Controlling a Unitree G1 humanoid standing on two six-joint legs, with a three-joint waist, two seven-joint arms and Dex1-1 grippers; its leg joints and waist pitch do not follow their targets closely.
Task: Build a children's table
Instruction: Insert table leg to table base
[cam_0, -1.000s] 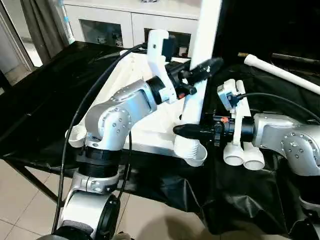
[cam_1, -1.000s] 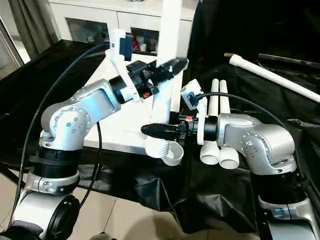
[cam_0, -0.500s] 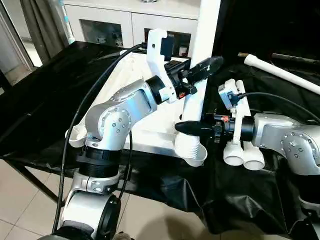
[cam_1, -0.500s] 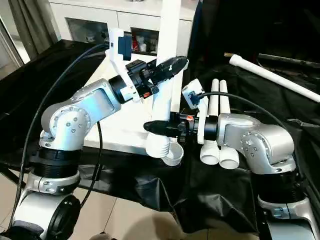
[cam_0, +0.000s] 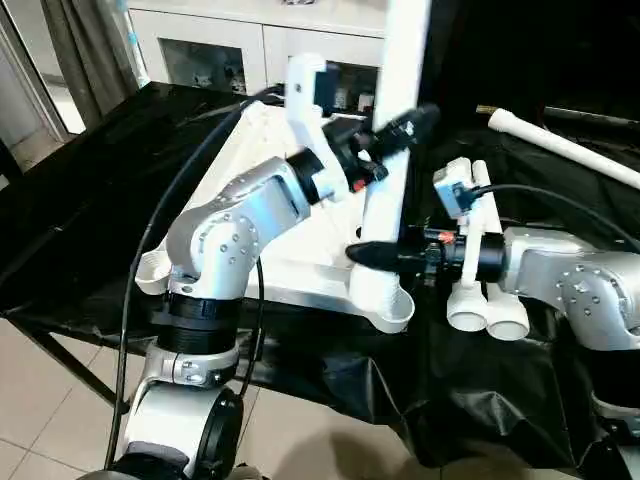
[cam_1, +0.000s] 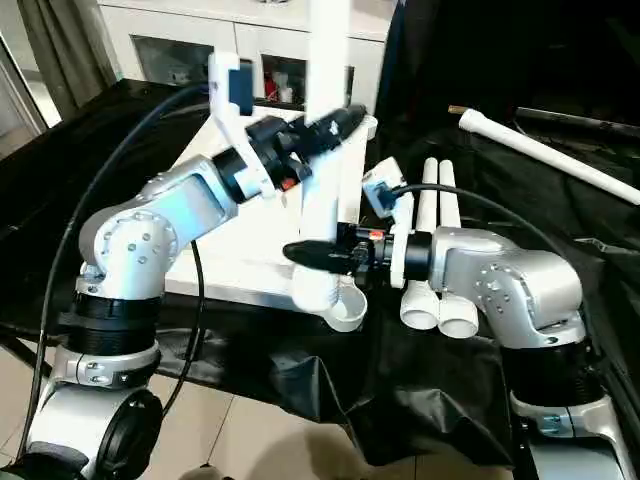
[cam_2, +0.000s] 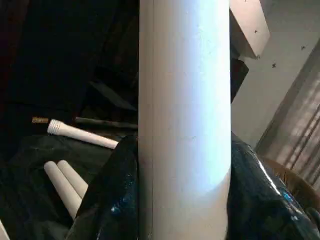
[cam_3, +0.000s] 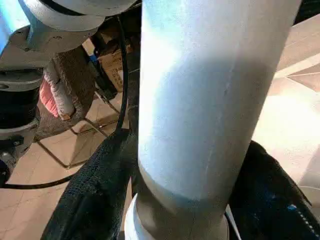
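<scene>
Currently noted: upright white table leg (cam_0: 392, 150) standing at the near corner of the white tabletop (cam_0: 300, 250), lower end just beside the round corner socket (cam_0: 385, 305), not yet in it. Tabletop lying upside down on the black-draped bench (cam_0: 80, 200), a second corner socket (cam_0: 152, 270) visible at its near left corner.

Left pincer (cam_0: 405, 125) clamped on the leg's upper part, black fingers (cam_2: 112, 200) pressed against both sides of the tube in the left wrist view. Right pincer (cam_0: 375, 255) gripping the same leg low down, just above the flared end, fingers (cam_3: 95, 195) flanking the tube in the right wrist view.

Two further legs (cam_1: 440, 260) lying side by side on the black cloth, just beside the right forearm, flared ends toward the near edge. Fourth leg (cam_1: 540, 155) lying apart, diagonally, farther back on the right.

White glass-door cabinet (cam_0: 220, 45) standing behind the bench. Tiled floor (cam_0: 40, 400) visible below the near edge.
</scene>
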